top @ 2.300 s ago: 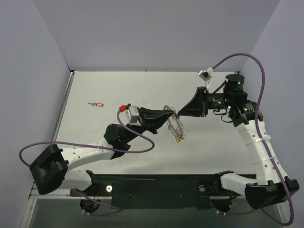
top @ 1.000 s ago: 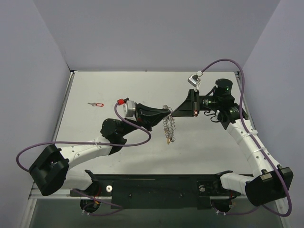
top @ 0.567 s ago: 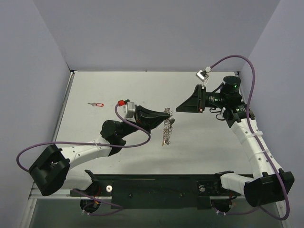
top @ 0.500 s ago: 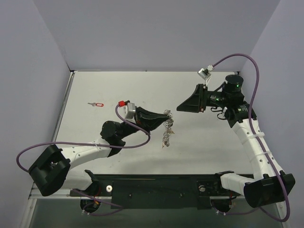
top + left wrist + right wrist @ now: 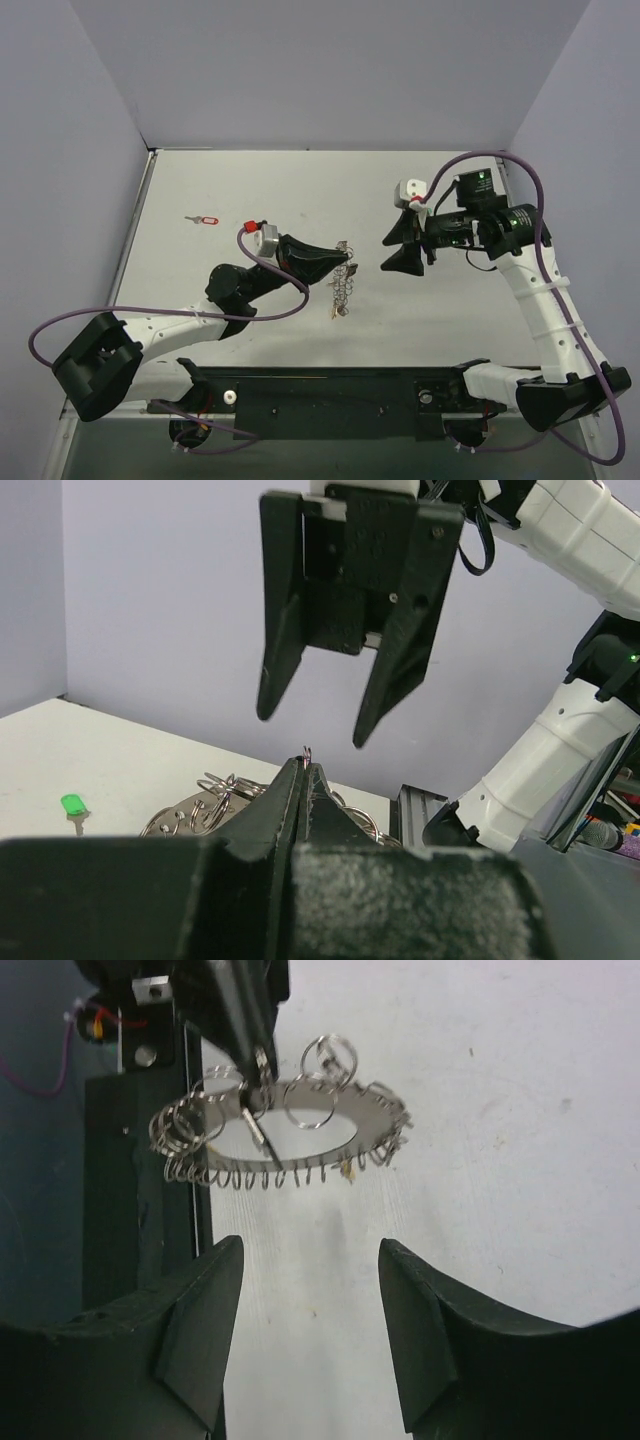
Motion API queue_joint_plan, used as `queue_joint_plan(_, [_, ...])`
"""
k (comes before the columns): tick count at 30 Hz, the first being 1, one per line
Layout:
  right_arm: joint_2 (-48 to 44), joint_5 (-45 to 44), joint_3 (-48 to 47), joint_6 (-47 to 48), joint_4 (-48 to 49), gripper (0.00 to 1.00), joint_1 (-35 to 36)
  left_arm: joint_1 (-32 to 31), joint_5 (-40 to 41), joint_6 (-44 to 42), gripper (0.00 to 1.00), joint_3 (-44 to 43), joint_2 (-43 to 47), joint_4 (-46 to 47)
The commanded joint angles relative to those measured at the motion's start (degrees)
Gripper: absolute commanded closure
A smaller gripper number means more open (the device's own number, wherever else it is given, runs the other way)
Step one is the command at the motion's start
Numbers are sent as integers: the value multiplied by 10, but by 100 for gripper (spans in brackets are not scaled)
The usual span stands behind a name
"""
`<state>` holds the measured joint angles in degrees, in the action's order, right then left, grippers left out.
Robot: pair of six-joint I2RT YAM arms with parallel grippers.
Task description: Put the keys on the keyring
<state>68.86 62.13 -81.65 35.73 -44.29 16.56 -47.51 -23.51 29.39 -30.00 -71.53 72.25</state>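
My left hand (image 5: 349, 262) was clenched on the keyring (image 5: 342, 285), pinching one thin wire loop between its tips. The ring hung from them in a loose bunch over the bench (image 5: 250, 180), about the middle of it. I could not tell whether its lowest end touched the surface. Through the right wrist camera the keyring showed as a tilted oval strung all round with small silver rings, gripped at one edge by the left hand. My right hand (image 5: 384, 254) was released, its two fingers spread wide with nothing between them. It sat just right of the keyring, apart from it and pointing left at it. A key with a red head (image 5: 205, 219) lay flat on the bench, well off to the left and farther back. The left wrist camera also caught a key with a green head (image 5: 72, 806) lying on the bench.
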Motion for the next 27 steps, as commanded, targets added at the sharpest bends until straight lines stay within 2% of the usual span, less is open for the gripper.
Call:
queue_joint_plan(1, [-9,47,23,273,-167,51,-4,2,17,8,100,-2,17,217])
queue_joint_plan(9, [7,84,15,293,-176,65,16,-1,6,16,100,-16,3,217])
queue_joint_plan(19, [33,62,-25,253,-165,64,32,-24,-5,17,100,-43,-32,217])
queue_joint_plan(27, [39,43,-10,194,-119,63,51,-36,-7,16,100,-62,-56,217])
